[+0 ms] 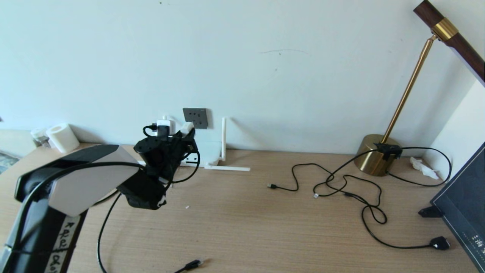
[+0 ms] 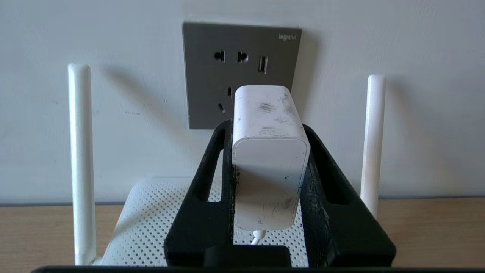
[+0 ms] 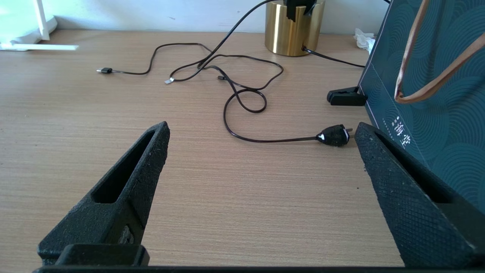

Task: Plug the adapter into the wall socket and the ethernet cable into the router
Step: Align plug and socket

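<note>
The head camera is looking down across the table [image 1: 265, 227] toward the wall. The left wrist camera is facing the wall socket [image 2: 212, 45] closely; the right is sharing the lamp base [image 3: 293, 34].

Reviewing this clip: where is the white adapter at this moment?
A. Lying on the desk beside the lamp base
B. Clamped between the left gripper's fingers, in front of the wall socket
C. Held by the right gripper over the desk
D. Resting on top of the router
B: the left wrist view shows the adapter clamped in the left gripper, facing the wall socket; the right gripper is open and empty.
</note>
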